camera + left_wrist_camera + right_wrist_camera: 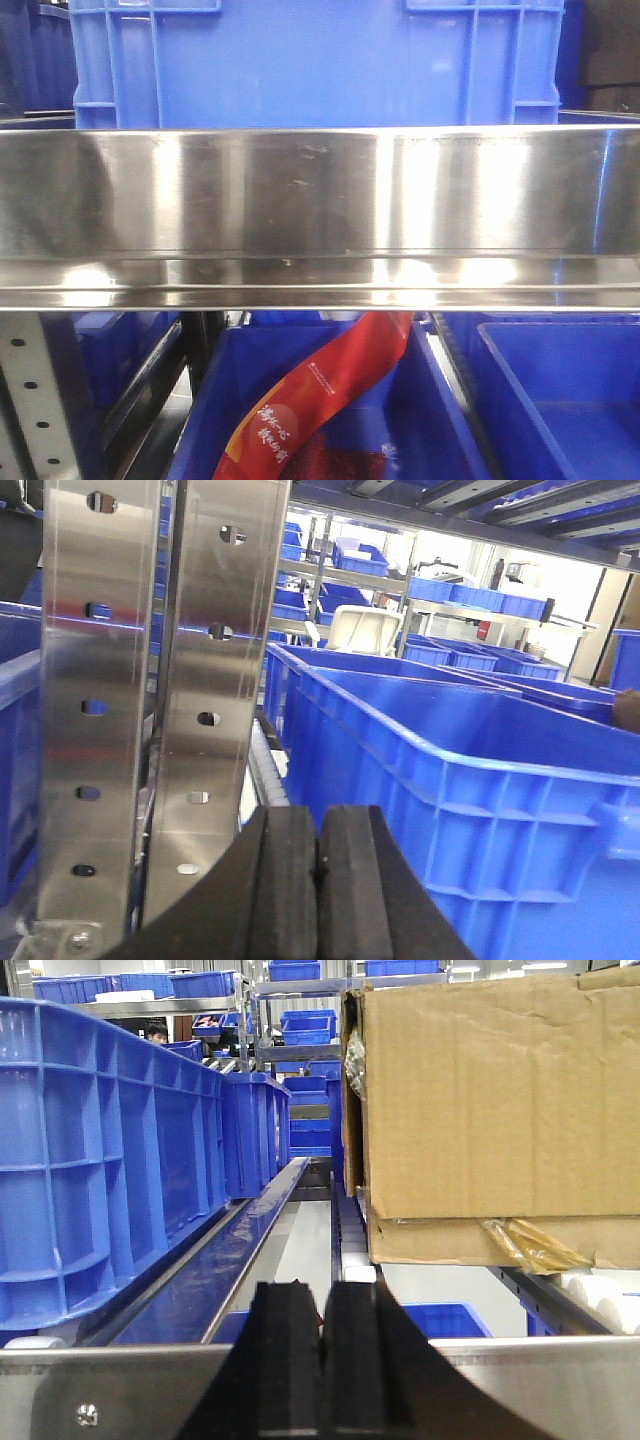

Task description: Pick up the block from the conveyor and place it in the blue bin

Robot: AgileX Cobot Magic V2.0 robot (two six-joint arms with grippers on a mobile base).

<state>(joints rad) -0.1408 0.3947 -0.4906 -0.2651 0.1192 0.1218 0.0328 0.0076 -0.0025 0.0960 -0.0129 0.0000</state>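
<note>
Nearest us, the left hand [317,880] shows its two black pads pressed together, holding nothing. The right hand [322,1360] is likewise closed and empty, above a steel rail [120,1390]. At 9 o'clock of the right hand stands a blue bin [100,1160]; at 2 o'clock, a cardboard box [500,1110]. We see neither block nor conveyor belt.

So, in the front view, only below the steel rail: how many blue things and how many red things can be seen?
Blue bins: 3 (left, middle, right)
Red banner: 1, lying in the middle bin; the red patch below it cannot be told apart from it
Total: 4
</note>
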